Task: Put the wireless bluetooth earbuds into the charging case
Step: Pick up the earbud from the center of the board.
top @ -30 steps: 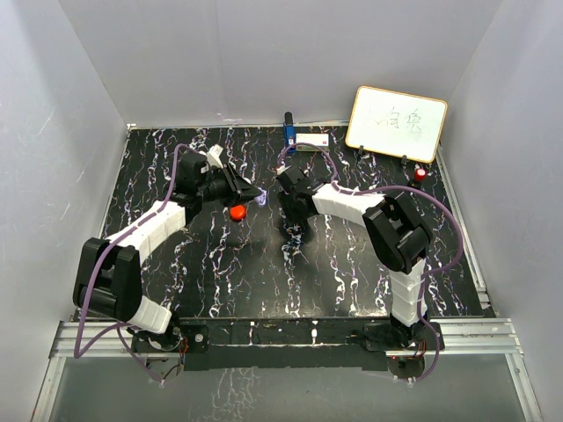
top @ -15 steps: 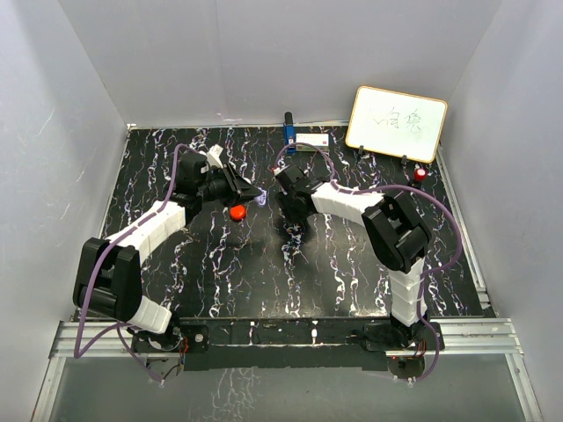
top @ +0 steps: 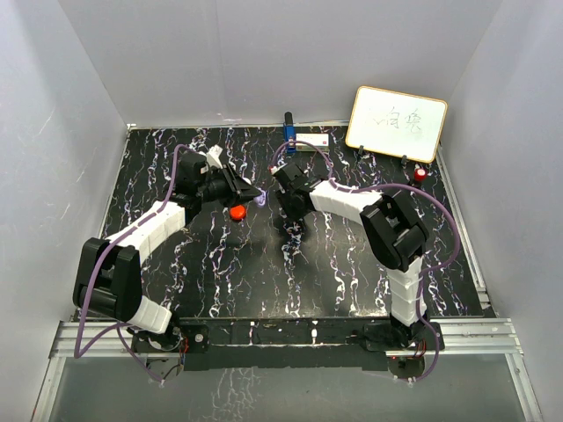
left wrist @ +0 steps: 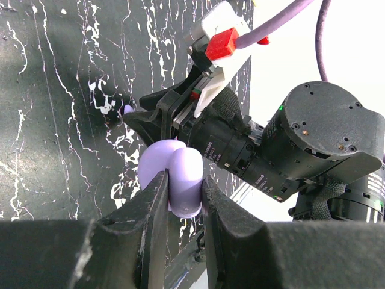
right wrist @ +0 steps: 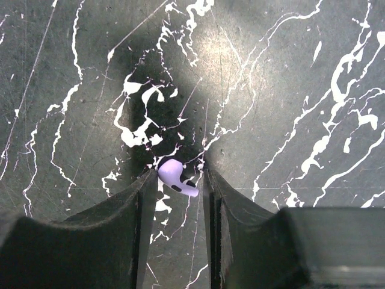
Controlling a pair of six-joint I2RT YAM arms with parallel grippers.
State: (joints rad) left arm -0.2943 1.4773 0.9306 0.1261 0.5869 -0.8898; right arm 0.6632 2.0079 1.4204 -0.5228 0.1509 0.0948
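Note:
My left gripper [left wrist: 182, 198] is shut on a purple charging case [left wrist: 177, 177] and holds it above the table; it also shows in the top view [top: 255, 195], with the case [top: 262, 200] at its tip. My right gripper [right wrist: 175, 180] points down just right of the case, its jaws part open around a small purple earbud [right wrist: 176, 177], which touches the left finger. In the top view the right gripper [top: 286, 211] is close to the left one. The same earbud [left wrist: 127, 109] shows at the right gripper's tip in the left wrist view.
A round red puck [top: 237, 212] lies on the black marbled table [top: 352, 264] just below the left gripper. A whiteboard [top: 396, 123] stands at the back right with a red-capped object [top: 420, 174] beside it. A blue object [top: 288, 132] and a white box [top: 312, 141] sit at the back edge.
My right gripper has shifted a little sideways. The left arm has hardly moved.

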